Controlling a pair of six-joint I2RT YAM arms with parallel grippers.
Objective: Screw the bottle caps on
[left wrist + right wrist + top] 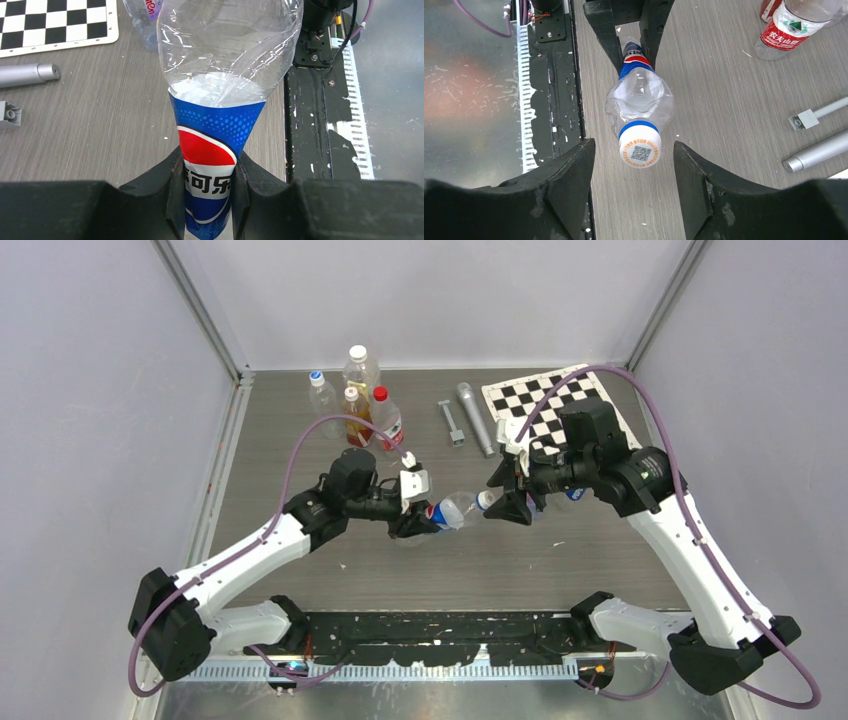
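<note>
**Grey worktop point(300, 575), one Pepsi-labelled bottle point(452, 510) held sideways over it**

Two arms meet above the middle. One chessboard point(545, 405) lies far right. Four bottles stand at the back: a blue-capped clear bottle point(322, 392), a white-capped clear bottle point(361, 368), an amber-liquid bottle point(354, 418) and a red-capped bottle point(387, 420). One metal cylinder point(476, 418) and one small metal bar point(452, 423) lie beside the board. The left gripper point(207, 170) is clamped on the Pepsi label end. The right gripper point(634, 150) has its fingers apart, flanking the one white cap point(640, 146) on that bottle's neck.
</note>
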